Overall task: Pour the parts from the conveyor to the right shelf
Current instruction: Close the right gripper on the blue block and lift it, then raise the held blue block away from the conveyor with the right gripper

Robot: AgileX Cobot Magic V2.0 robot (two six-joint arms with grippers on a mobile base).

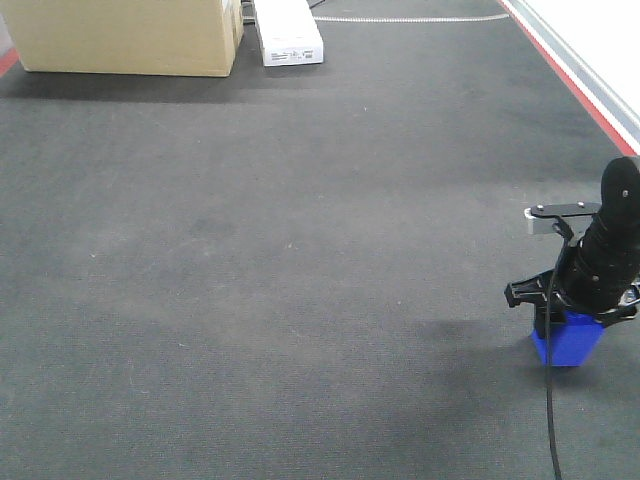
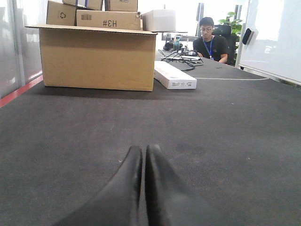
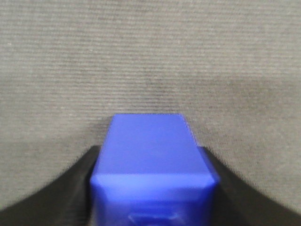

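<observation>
A small royal-blue part (image 1: 568,342) is at the right side of the dark grey conveyor (image 1: 280,250). My right gripper (image 1: 570,322) comes down on it from above and is shut on it. In the right wrist view the blue part (image 3: 153,155) fills the gap between the two black fingers (image 3: 77,188), with belt (image 3: 150,56) behind it. I cannot tell whether the part touches the belt. My left gripper (image 2: 144,149) is shut with nothing in it, well above the belt (image 2: 225,122). The right shelf is out of view.
A large cardboard box (image 1: 130,35) and a long white box (image 1: 290,30) stand at the belt's far end. A red stripe (image 1: 570,85) runs along the right edge. Beyond the boxes, a person (image 2: 210,42) sits at a desk.
</observation>
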